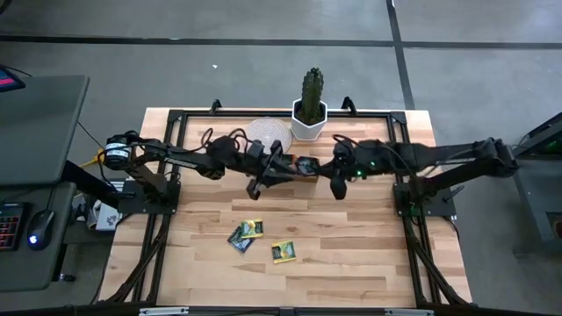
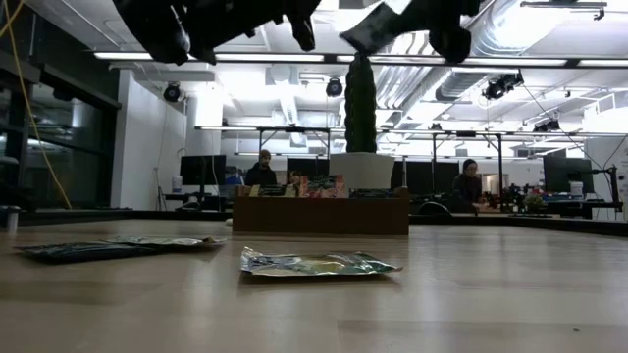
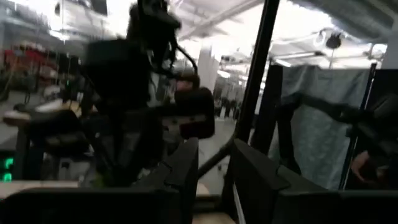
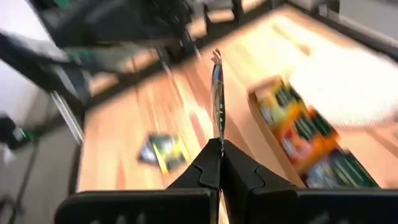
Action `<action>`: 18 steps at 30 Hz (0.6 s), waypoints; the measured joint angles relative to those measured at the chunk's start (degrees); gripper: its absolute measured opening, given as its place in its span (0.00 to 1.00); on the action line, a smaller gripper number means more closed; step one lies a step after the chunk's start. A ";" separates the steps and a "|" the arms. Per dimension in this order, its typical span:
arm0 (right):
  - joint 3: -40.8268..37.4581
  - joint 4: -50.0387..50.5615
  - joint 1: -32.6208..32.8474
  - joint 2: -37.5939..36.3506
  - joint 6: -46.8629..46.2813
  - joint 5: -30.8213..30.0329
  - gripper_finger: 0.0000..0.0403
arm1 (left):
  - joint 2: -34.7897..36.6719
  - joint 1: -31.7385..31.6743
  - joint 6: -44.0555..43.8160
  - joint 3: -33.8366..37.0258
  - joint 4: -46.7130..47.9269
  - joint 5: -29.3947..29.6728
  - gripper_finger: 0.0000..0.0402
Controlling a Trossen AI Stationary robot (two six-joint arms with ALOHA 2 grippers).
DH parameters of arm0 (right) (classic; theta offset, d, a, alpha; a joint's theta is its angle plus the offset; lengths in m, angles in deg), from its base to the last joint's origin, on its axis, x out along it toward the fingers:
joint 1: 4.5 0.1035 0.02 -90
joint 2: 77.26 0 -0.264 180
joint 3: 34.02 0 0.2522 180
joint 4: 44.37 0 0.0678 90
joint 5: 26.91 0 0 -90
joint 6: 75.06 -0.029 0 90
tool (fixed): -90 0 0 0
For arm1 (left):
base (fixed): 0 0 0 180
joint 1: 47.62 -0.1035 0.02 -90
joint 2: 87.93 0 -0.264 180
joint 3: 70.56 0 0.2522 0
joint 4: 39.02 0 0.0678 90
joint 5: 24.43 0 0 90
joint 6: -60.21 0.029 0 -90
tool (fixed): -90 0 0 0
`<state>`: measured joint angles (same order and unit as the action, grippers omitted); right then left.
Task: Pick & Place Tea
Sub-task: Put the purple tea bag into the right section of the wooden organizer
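My right gripper (image 1: 337, 186) (image 4: 219, 149) hovers above the middle of the table, just right of the brown wooden tray (image 1: 305, 165) (image 4: 256, 99), and is shut on one tea packet (image 4: 216, 93) seen edge-on. The tray (image 2: 321, 214) holds several yellow, orange and green packets (image 4: 305, 134). My left gripper (image 1: 260, 183) (image 3: 214, 149) is held level and part open high over the tray, holding nothing. Three more packets lie flat on the table nearer the near edge: two overlapping (image 1: 247, 234) (image 4: 161, 151) (image 2: 108, 247), one apart (image 1: 284, 252) (image 2: 319, 263). My right gripper pinches the tea packet between its two fingers by one edge (image 4: 217, 134). The packet sticks out ahead of the fingertips, thin side toward the wrist camera. It is lifted clear of the table and the tray.
A cactus in a white pot (image 1: 309, 114) and a pale round mat (image 1: 268, 132) stand at the far edge behind the tray. Black frame rails (image 1: 158, 228) run along both table sides. Bare wood lies around the loose packets. People sit at desks in the room beyond (image 2: 469, 181).
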<state>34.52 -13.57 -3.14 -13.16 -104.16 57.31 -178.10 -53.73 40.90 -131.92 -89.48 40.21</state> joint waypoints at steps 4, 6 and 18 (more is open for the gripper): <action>5.21 10.98 -4.76 3.50 3.92 6.53 0.00 | 0.02 0.00 0.08 0.00 2.33 -1.33 0.24; 7.61 15.99 -6.95 5.83 6.50 9.88 0.00 | 0.01 -0.39 0.11 0.00 3.30 -2.78 0.24; 18.18 30.58 -13.94 23.80 23.24 16.52 0.00 | 12.61 -1.90 3.97 10.26 3.88 -6.12 0.24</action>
<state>52.70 17.01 -17.08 10.64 -80.92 73.83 -165.48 -55.63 44.87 -121.65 -85.60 34.09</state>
